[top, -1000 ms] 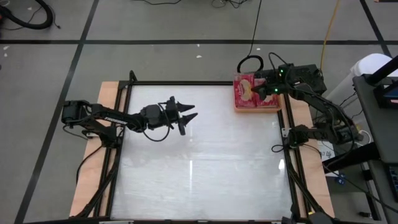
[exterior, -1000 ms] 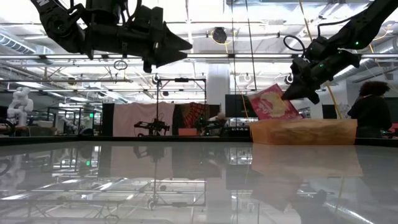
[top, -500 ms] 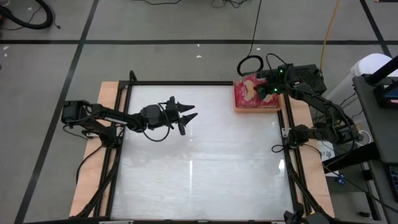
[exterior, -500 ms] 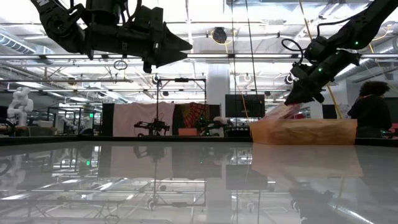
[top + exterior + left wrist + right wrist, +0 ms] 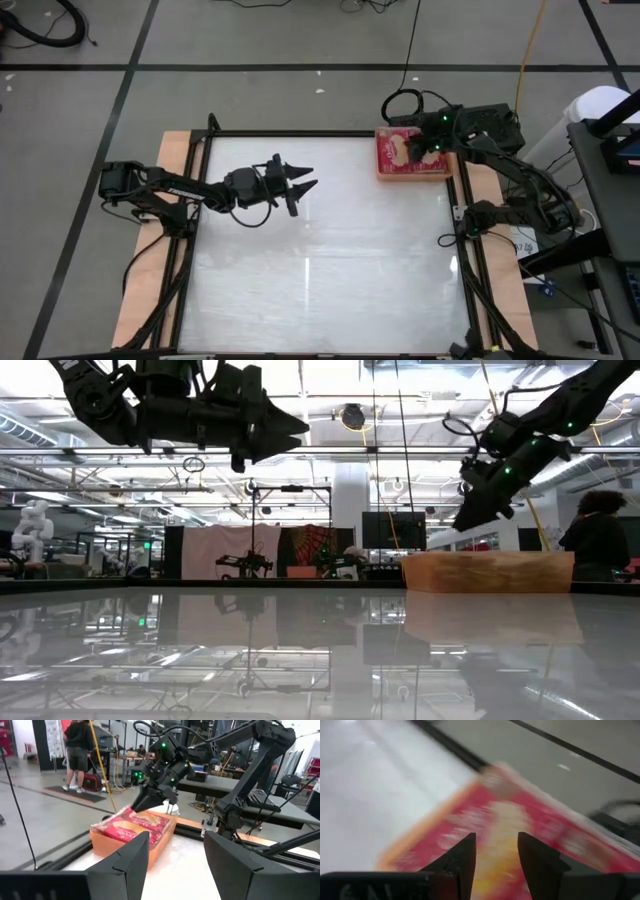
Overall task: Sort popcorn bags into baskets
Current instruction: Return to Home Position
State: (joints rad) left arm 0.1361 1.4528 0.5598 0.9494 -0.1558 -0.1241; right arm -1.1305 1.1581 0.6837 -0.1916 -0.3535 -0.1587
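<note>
- Right gripper (image 5: 430, 150): hangs over the orange tray (image 5: 414, 175) at the upper right of the high view. Its two dark fingers stand apart, with nothing between them.
- Left gripper (image 5: 305, 181): held above the table (image 5: 320, 270), left of centre in the upper half of the high view. Its fingers are about half open and empty.
- Popcorn bags (image 5: 403, 150): flat red packets of glossy film, stacked inside the tray. The top one shows its yellowish popcorn picture.
- Tray: shallow, square, matt orange with low walls, set at the table's upper right corner.
- Table: smooth, reflective white top in a black frame, with wooden strips along the sides.
- Change: a second ago the low view showed a red packet tilted up at the right gripper, above the tray wall. That packet now lies down in the tray, and the gripper stands a little lower, clear of the wall. The left gripper is unmoved.
</note>
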